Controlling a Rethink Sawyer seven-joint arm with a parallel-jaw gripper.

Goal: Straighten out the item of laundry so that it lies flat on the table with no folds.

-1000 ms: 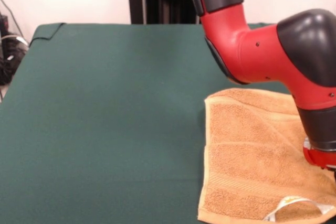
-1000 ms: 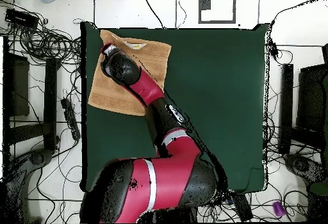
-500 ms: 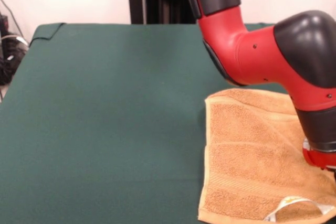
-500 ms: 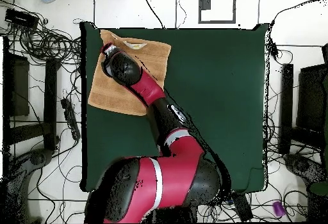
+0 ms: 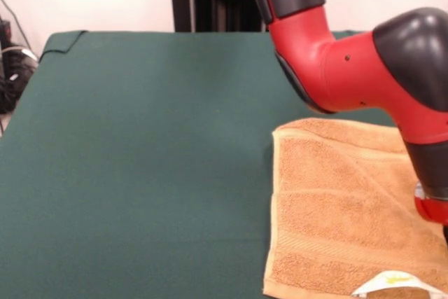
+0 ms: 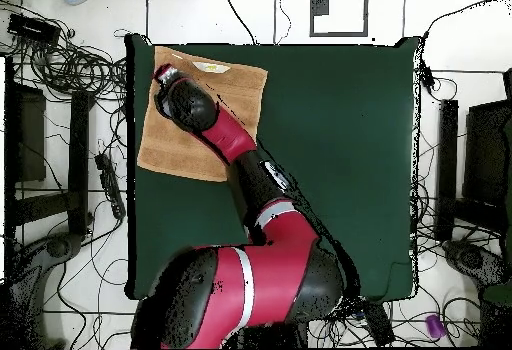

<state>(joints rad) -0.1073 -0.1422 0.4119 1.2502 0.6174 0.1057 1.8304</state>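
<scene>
orange-tan towel (image 5: 350,208) spread near 1 corner of the dark green worktop (image 5: 140,159), in the overhead view the top left corner, close to the top edge and just reaching the left edge. mostly flat, hemmed side edge and a woven band visible in the front view. white label (image 5: 388,283) turned up at the towel's edge nearest the front camera, seen in the overhead view as a pale strip (image 6: 210,67) along the worktop's top edge. red and black arm (image 5: 350,68) stretched over the towel, covering part of it from above, wrist end (image 6: 172,78) over the towel's portion by the worktop's left edge. jaws hidden beneath the wrist in both views: released or clenched, cannot tell. rest of the worktop bare green cloth.
</scene>
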